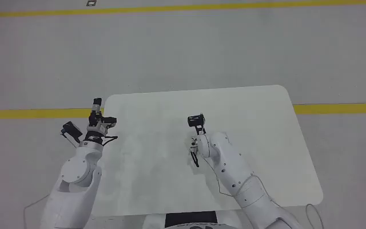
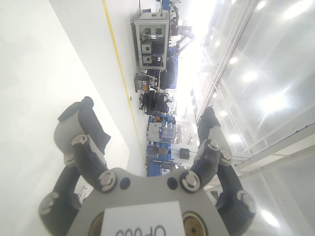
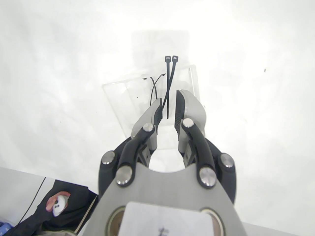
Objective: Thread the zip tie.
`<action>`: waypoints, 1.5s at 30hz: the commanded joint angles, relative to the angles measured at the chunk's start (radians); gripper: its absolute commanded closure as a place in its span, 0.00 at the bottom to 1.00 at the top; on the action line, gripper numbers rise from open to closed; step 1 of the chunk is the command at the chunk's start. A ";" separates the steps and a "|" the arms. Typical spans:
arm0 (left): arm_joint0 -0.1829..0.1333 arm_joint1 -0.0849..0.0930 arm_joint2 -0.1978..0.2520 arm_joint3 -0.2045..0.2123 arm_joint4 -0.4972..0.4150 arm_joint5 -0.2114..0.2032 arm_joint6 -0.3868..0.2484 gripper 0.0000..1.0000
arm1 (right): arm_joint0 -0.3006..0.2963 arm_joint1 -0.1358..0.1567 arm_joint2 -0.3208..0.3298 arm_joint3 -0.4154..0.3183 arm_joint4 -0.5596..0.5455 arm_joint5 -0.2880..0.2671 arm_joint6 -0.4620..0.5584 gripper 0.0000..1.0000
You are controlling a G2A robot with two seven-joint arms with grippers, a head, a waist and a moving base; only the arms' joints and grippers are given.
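Right gripper, spread, poised over ungrasped, unthreaded zip ties; left gripper, likewise spread, at table's nine o'clock.

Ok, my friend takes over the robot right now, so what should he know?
Left gripper: open and empty, by the left edge of the white table.
Right gripper: open, above the clear plastic tray that holds the thin black zip ties. One tie's tail shows between its fingers.
Done: nothing is gripped or threaded yet.
Left: grasp one tie and pass its tail through its head.
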 commanded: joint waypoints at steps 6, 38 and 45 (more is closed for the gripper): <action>0.000 0.000 0.000 0.000 0.000 0.000 0.000 0.00 | -0.024 0.004 0.012 -0.045 0.002 -0.015 0.000 0.84; 0.000 0.000 0.000 0.000 0.000 0.000 0.000 0.00 | -0.015 0.001 -0.001 -0.024 -0.036 -0.002 0.016 0.86; 0.000 0.000 0.000 0.000 0.000 0.000 0.000 0.00 | -0.027 0.002 0.003 -0.046 -0.030 -0.011 0.017 0.86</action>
